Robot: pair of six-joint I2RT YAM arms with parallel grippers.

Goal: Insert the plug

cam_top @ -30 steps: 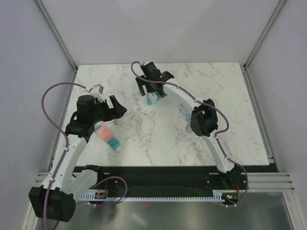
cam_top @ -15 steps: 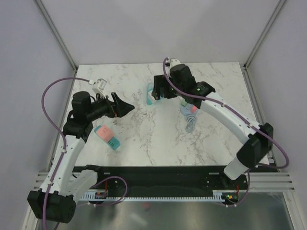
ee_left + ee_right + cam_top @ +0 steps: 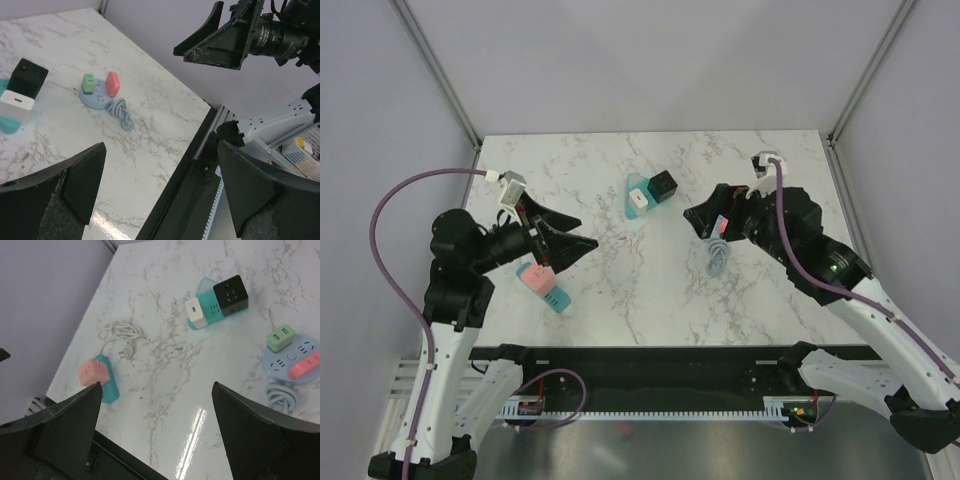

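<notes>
While both arms hang over the glossy marble table (image 3: 650, 290), left gripper (image 3: 584, 232) and right gripper (image 3: 696, 218) gaping wide and empty, white plug (image 3: 128, 354) on looped cord (image 3: 120, 332) lying beside teal strip (image 3: 109, 388) bearing pink cube (image 3: 92, 372), round blue socket disc (image 3: 286, 360) and boxy black adapter (image 3: 230, 294) farther off

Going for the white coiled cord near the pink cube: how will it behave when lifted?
The white cord lies in loose loops, so it is probably floppy and would uncoil rather than lift as one bundle. It looks thin, so likely light. Its plug end lies free, so it may drag or swing.
</notes>
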